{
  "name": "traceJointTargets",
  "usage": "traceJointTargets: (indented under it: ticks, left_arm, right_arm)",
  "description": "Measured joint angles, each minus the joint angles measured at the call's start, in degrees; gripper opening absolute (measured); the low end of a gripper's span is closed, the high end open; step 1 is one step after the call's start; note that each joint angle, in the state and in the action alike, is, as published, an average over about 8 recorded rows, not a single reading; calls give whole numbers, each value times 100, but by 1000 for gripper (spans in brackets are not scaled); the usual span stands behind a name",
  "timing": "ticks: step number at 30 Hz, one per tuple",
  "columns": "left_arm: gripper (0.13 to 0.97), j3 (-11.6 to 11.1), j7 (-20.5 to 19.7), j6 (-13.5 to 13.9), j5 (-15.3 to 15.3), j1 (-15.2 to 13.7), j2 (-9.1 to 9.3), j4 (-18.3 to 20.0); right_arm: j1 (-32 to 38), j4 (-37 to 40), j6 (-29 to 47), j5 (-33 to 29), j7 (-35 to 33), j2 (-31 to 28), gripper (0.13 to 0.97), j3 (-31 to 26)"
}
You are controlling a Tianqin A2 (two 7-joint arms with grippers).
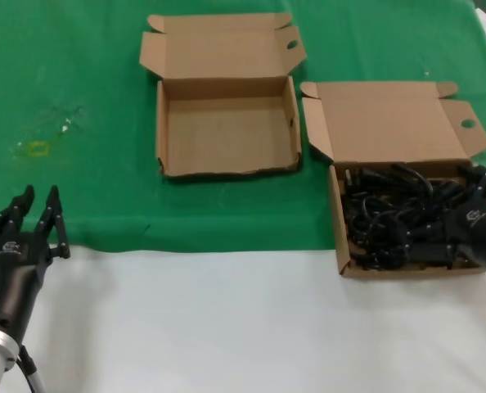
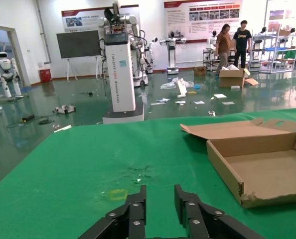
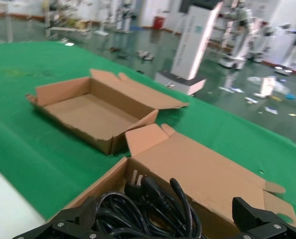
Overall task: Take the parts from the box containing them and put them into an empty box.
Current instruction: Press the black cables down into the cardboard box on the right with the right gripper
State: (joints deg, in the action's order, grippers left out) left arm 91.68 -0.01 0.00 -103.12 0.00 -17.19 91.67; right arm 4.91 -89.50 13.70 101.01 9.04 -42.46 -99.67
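a shallow brown cardboard mailer box with a tall plain lid panel (image 1: 394, 123) sits near the right edge of the desk (image 1: 227, 319), straddling the line where the green cloth (image 1: 71, 74) meets the bare white surface toward the near edge. its lid stands folded back toward the far edge, with a round hole in the ear flap on the right. inside its tray lies a tangled bunch of thin black electrical cords with chunky black plug ends (image 1: 390, 217), filling most of the floor; in the right wrist view the same cords (image 3: 153, 209) loop up against the lid wall, one plug showing its metal prongs

the right end effector (image 1: 480, 209) is at the right side of that box, over the cords; its two black fingers (image 3: 71, 224) are spread wide apart, one at each side of the cord bunch, and they grip nothing

the second shallow brown cardboard mailer box, with a short lid panel and narrow tuck strip (image 1: 227, 123), lies on the green cloth near the middle of the far half of the desk, just beside the first box but apart from it, and its tray holds nothing

the left end effector (image 1: 34, 205) waits near the left near corner, at the cloth's edge, its fingers slightly apart with a narrow gap and holding nothing
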Motion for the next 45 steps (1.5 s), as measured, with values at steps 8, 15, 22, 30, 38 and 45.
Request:
traceJointTargets:
  ticks: [8, 15, 22, 30, 38, 45]
  left_arm:
    - [231, 0, -1, 0, 0, 0, 0, 0]
    - [164, 0, -3, 0, 0, 0, 0, 0]
    - [152, 0, -3, 0, 1, 0, 0, 0]
    - [144, 0, -2, 0, 2, 0, 0, 0]
    - [144, 0, -2, 0, 1, 0, 0, 0]
    - [144, 0, -2, 0, 1, 0, 0, 0]
  right_arm:
    - [601, 273, 1058, 1, -87, -536, 966, -100]
    - [1247, 516, 2183, 10, -418, -870, 966, -283]
    - [1965, 863, 3185, -277, -735, -1047, 966, -651]
    - [2896, 1671, 4013, -741, -1173, -932, 966, -1058]
    - [3706, 2450, 4467, -1197, -1596, -704, 966, -1347]
    - [4300, 2910, 4819, -1672, -2027, -540, 966, -1653]
